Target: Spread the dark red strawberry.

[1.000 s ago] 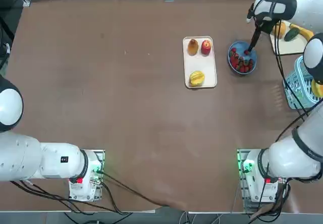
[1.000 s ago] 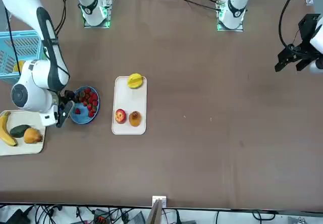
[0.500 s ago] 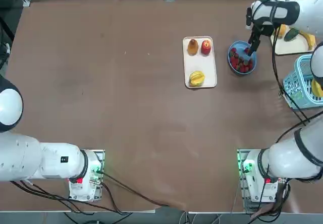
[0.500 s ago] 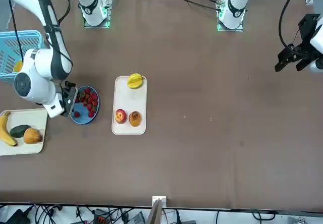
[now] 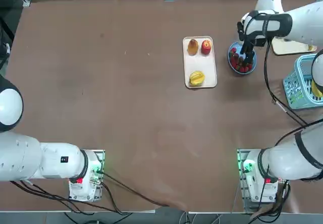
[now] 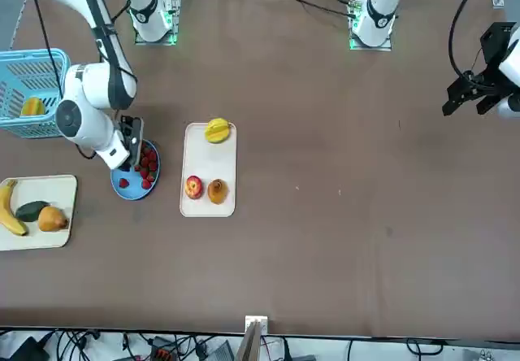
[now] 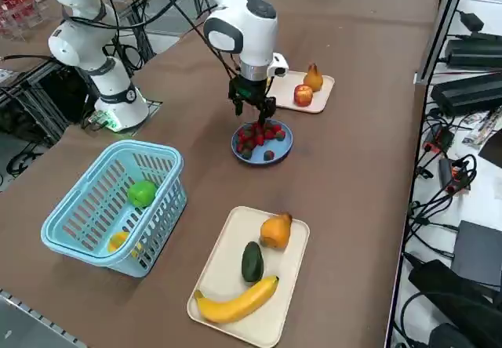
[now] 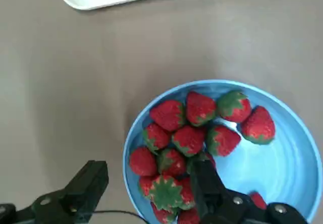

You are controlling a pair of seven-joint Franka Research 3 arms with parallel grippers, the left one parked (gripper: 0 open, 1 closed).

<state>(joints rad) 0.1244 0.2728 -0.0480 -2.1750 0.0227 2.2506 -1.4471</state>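
Observation:
A blue bowl [image 8: 285, 156] holds a heap of red strawberries [image 8: 189, 138]; I cannot pick out which one is the dark red strawberry. The same bowl [image 5: 251, 65] sits to the right of a white tray in the top view. My right gripper [image 8: 146, 181] hangs open just above the bowl's edge. One finger [image 8: 207, 183] is over the berries, the other [image 8: 88, 183] is over the bare table outside the rim. Nothing is held. From the side, the right gripper [image 7: 255, 117] points straight down at the bowl [image 7: 274, 154].
A white tray [image 5: 194, 62] with a pear, an apple and a yellow fruit lies left of the bowl. Another tray [image 7: 227, 273] with banana, avocado and an orange fruit, and a blue basket [image 7: 98, 207] with fruit, stand at the table's right side.
The right arm has swung from the banana tray's side toward the table's middle. Its gripper has shifted across the bowl to the rim farthest from the front camera, open throughout.

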